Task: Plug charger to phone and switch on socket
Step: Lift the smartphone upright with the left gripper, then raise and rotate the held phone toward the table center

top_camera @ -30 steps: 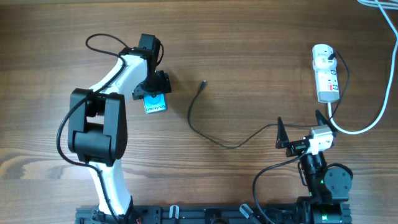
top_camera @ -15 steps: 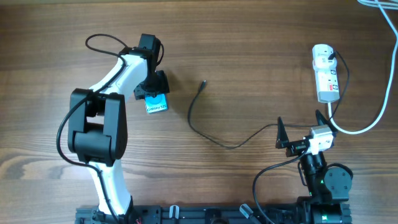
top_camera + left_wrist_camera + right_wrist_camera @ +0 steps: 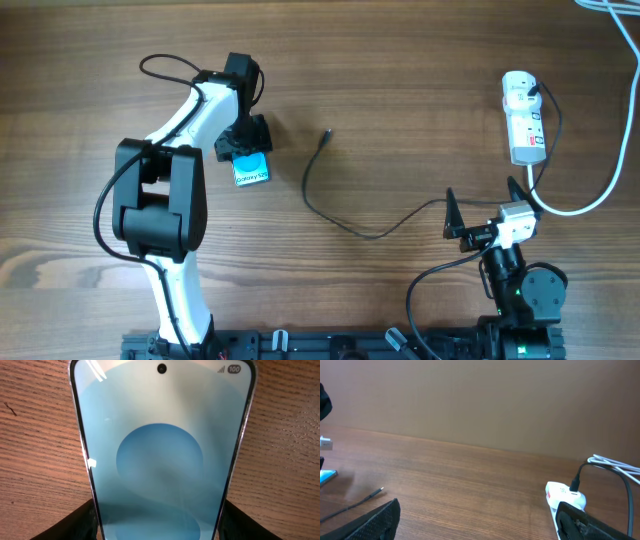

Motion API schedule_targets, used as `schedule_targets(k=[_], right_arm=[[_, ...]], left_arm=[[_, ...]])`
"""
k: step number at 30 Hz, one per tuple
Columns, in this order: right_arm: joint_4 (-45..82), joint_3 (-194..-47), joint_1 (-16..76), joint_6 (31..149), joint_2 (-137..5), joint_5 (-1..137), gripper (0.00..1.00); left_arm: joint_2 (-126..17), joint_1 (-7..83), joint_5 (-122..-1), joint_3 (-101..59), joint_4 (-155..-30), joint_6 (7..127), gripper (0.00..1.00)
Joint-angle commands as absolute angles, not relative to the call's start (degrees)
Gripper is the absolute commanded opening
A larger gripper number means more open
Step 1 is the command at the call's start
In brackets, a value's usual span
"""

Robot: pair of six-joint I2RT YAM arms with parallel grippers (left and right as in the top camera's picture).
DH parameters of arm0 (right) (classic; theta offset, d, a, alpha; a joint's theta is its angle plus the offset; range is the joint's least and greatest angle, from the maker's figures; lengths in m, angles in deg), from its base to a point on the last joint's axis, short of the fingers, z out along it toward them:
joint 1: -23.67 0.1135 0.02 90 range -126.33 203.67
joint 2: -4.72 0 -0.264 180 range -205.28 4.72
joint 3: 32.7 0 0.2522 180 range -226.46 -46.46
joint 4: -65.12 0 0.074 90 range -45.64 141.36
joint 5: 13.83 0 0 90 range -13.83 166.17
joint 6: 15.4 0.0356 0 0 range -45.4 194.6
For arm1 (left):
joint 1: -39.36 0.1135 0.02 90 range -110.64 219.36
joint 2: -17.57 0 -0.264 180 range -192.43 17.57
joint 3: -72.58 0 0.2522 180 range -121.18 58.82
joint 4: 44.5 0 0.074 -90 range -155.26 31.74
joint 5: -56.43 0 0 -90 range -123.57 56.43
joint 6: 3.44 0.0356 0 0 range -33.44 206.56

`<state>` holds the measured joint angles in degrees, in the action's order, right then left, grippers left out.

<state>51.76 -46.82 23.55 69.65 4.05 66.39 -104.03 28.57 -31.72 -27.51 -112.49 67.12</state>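
On the left of the wooden table (image 3: 400, 80), the phone (image 3: 252, 170) lying screen-up, its middle pinched between the left gripper (image 3: 248, 148) fingers, charger (image 3: 340, 222) tip loose nearby, cable snaking to the far-right socket (image 3: 524, 120), white lead (image 3: 600, 200) alongside, right gripper (image 3: 481, 195) spread wide, empty.

Left arm (image 3: 192, 115) outstretched, left gripper (image 3: 248, 152) closed on the phone; right arm (image 3: 515, 275) folded, right gripper (image 3: 479, 190) splayed wide.

A thick white power lead (image 3: 572, 212) loops along the right side of the brown wood-grain table (image 3: 400, 100), with a plain tan wall (image 3: 480, 395) beyond.
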Motion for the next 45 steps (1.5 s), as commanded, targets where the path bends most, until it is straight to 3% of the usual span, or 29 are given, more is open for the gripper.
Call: schedule_targets(k=[1,19,29,34,36,45], right_arm=[[51.9,-46.8,23.8,70.1,4.4,67.4,1.00],[51.9,-46.8,23.8,70.1,4.4,67.4,1.00],[51.9,-46.8,23.8,70.1,4.4,67.4,1.00],[51.9,-46.8,23.8,70.1,4.4,67.4,1.00],[51.9,-46.8,23.8,70.1,4.4,67.4,1.00],[51.9,-46.8,23.8,70.1,4.4,67.4,1.00]], left_arm=[[-101.8,28.4,-31.9,-28.6,-112.8,66.8,0.64],[-93.9,28.4,-32.0,-28.6,-113.3,66.4,0.61],[-88.6,28.4,-46.7,-28.6,-113.1,53.8,0.53],[-88.6,28.4,-53.3,-28.6,-112.5,52.8,0.23],[-88.6,28.4,-55.5,-28.6,-112.5,52.6,0.06],[-88.6,28.5,-60.2,-28.6,-112.5,42.1,0.04]])
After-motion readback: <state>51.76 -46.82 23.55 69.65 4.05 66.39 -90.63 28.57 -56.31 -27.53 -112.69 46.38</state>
